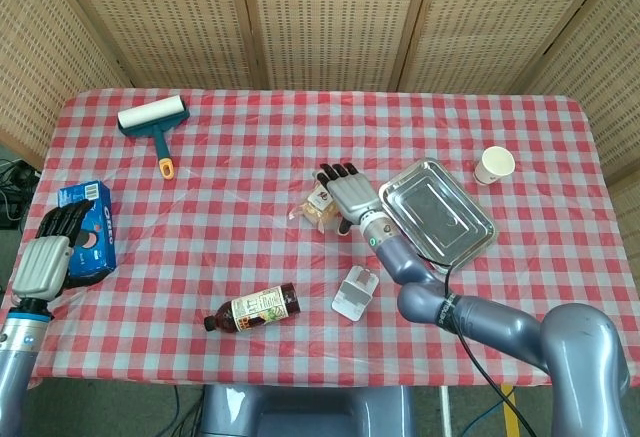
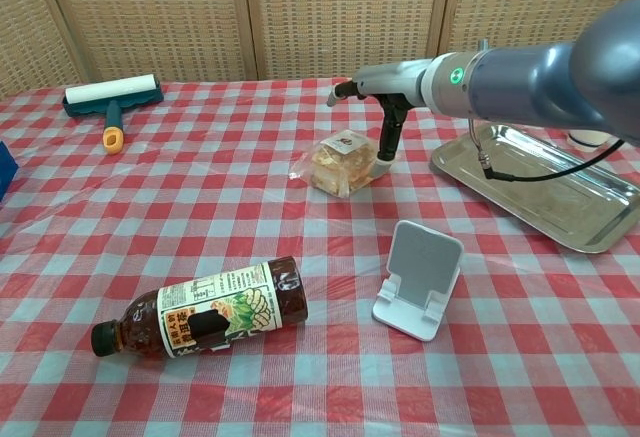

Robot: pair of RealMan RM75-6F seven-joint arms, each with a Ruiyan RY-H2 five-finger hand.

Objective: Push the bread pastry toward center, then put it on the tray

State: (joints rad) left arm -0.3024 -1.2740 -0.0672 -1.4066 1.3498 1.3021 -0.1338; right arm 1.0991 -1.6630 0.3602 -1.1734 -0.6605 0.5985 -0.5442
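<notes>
Outward from the fingers [image 2: 384,162] of the right hand [image 1: 348,195]: held flat and apart, gripping nothing, one tip reaching down to the right edge of the bread pastry [image 1: 318,204], palm hovering above the packet's right side. Wrapped in clear film, with a square label on top, lying near the middle of the table, just left of the tray [image 1: 438,215] and apart from it. Behind the tray, a paper cup [image 1: 494,165] upright near the right edge. In front of the pastry, a white phone stand [image 2: 420,279], and further left a dark drink bottle [image 2: 203,322] lying on its side. Far left rear, a lint roller [image 1: 153,123] with an orange-tipped handle; at the left edge, a blue biscuit box [image 1: 88,225]. Left hand [image 1: 44,259] beside that box, fingers extended, holding nothing visible. Underneath everything, a red-and-white checked cloth [image 1: 240,167] under a clear plastic sheet; behind the table, woven cane screens [image 1: 330,19] in wooden frames.
</notes>
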